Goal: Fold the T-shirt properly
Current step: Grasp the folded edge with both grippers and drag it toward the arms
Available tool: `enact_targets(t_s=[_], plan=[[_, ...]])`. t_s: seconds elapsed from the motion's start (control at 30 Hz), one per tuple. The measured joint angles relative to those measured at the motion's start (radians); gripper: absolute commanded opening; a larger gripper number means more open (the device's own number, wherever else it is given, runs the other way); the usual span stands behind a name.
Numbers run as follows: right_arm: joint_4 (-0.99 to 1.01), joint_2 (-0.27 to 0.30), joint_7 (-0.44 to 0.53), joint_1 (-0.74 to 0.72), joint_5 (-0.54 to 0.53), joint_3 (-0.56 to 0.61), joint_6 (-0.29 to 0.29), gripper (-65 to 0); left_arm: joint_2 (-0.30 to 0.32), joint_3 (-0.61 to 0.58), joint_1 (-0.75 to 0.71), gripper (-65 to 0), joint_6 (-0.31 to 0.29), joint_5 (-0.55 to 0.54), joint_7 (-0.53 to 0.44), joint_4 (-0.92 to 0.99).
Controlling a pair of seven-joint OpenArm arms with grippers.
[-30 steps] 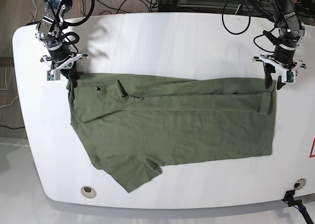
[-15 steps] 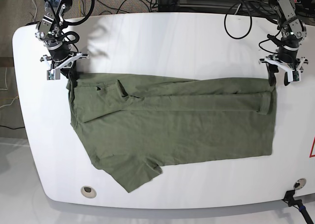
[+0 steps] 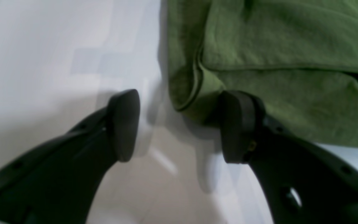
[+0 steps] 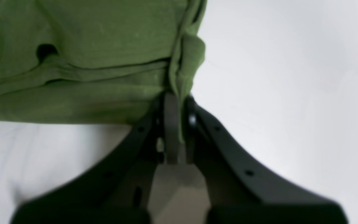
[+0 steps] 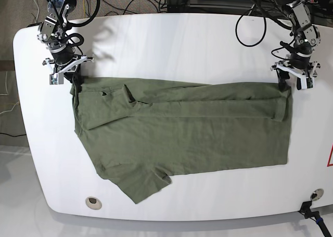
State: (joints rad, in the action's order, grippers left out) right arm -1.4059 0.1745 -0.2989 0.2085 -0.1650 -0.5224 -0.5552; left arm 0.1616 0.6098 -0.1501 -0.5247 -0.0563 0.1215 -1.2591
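T-shirt (image 5: 177,127), soft, light and limp, lies partly folded across the white worktop (image 5: 171,44), best taken by its doubled corner hems: the right claw (image 4: 176,124) pinches one, the left claw (image 3: 179,124) stands spread at the other.

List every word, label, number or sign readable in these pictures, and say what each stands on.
No readable text anywhere.
T-shirt: plain, no print or label showing.
Table: a red triangular mark at its right edge in the base view, cut off, nothing legible.
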Motion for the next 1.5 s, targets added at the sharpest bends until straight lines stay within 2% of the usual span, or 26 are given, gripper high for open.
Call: enact_targets(t_s=[0.07, 0.2, 0.43, 0.67, 0.83, 0.9, 1.1, 1.2, 1.27, 1.33, 1.5], plan=[[0.0, 0.0, 0.0, 0.0, 0.0, 0.0, 0.0, -65.0, -0.002, -0.011, 0.0, -34.3, 0.001, 0.0, -0.001, 0.002], [0.0, 0.0, 0.0, 0.0, 0.0, 0.0, 0.0, -65.0, -0.003, -0.05, 0.003, -49.9, 0.0, -0.003, -0.009, 0.002], [0.0, 0.0, 0.0, 0.0, 0.0, 0.0, 0.0, -65.0, -0.003, -0.05, 0.001, -65.0, -0.001, -0.004, -0.01, 0.002], [-0.007, 0.0, 0.003, 0.019, -0.008, 0.0, 0.0, -65.0, -0.002, -0.05, -0.005, -65.0, -0.003, -0.006, -0.013, 0.001], [-0.046, -0.001, 0.0, 0.063, -0.014, 0.001, 0.0, -65.0, -0.003, -0.049, -0.088, -65.0, -0.007, -0.021, -0.033, -0.053], [-0.079, -0.023, 0.008, 0.098, -0.015, -0.003, 0.002, -65.0, -0.004, -0.049, -0.121, -65.0, -0.005, -0.019, -0.023, -0.084], [-0.193, -0.07, 0.011, 0.25, -0.019, -0.007, 0.001, -65.0, -0.022, -0.109, -0.297, -65.0, 0.008, -0.032, -0.047, -0.213], [-0.24, -0.093, 0.019, 0.328, -0.023, -0.006, 0.0, -65.0, -0.032, -0.12, -0.381, -65.0, -0.003, -0.031, -0.044, -0.277], [-0.263, -0.094, 0.026, 0.376, -0.022, -0.006, -0.003, -65.0, -0.058, -0.115, -0.423, -65.0, 0.009, -0.034, -0.052, -0.308], [-0.289, -0.094, 0.026, 0.426, -0.022, -0.006, -0.003, -65.0, -0.055, -0.12, -0.476, -65.0, -0.007, -0.03, -0.043, -0.344], [-0.348, -0.094, 0.01, 0.532, -0.021, -0.006, -0.003, -65.0, -0.053, -0.115, -0.589, -65.0, 0.0, -0.018, -0.024, -0.418]])
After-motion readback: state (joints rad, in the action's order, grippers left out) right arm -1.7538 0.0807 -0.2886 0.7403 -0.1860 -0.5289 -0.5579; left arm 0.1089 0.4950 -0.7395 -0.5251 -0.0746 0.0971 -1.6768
